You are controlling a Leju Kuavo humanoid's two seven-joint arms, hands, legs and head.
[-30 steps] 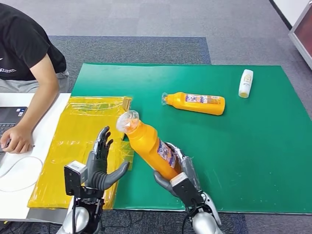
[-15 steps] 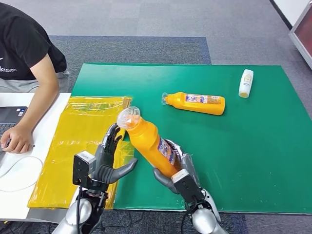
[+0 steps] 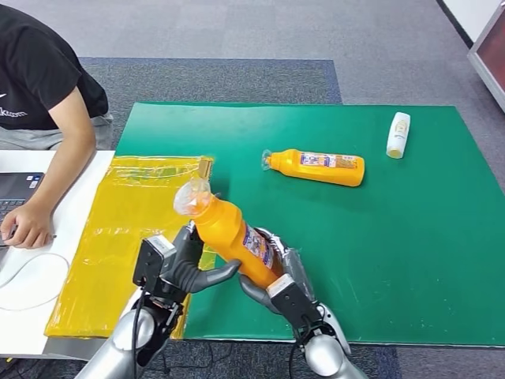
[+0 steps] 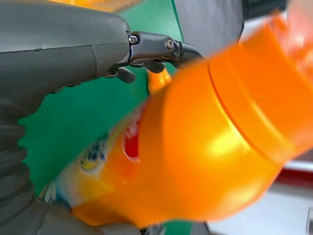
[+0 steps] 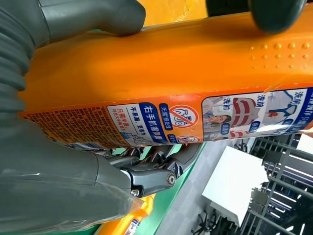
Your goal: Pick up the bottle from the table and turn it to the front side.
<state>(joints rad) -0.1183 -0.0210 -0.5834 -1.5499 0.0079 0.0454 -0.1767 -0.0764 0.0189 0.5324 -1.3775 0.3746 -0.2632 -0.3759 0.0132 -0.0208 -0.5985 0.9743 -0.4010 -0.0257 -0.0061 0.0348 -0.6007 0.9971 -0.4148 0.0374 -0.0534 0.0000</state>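
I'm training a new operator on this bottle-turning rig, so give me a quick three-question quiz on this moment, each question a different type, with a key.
1. True or false: the right hand holds the lifted orange bottle by its lower body.
2. Multiple choice: where does the second orange bottle lie? A) on the yellow plastic sheet B) flat on the green mat C) in the person's hand
3. Fill in: the left hand is at the lifted bottle's upper part, its thumb reaching ____ the bottle.

Key: 1 true; 2 B; 3 across the near side of
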